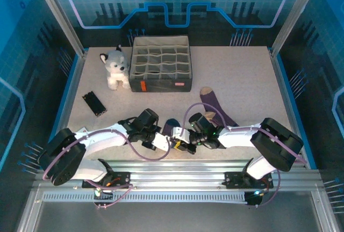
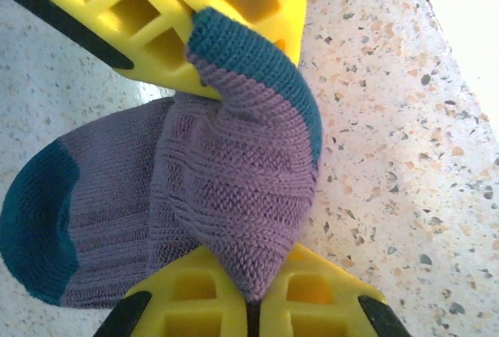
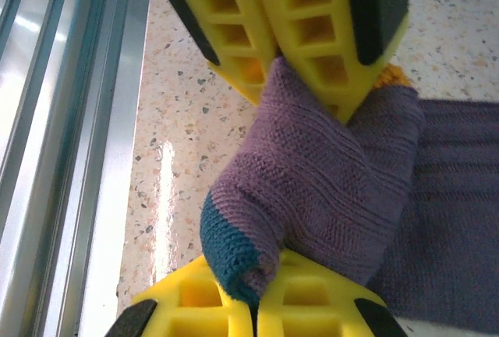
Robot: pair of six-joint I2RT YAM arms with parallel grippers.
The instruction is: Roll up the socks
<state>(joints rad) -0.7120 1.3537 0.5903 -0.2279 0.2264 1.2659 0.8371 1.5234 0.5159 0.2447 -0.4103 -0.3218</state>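
While bunched over the speckled surface (image 2: 390,157), the purple knit sock with navy toe and heel (image 2: 234,181) is clenched by left gripper (image 2: 251,306) and right gripper (image 3: 253,306).

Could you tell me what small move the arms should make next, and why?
Probably open the right pincer to let go of the pinched fabric while the left keeps hold: the left pincer and right pincer are each shut on the navy-toed sock, which is bunched between them but not yet rolled.

No legible writing; labels (image 1: 143,86) on organizer box (image 1: 161,81) unreadably small.
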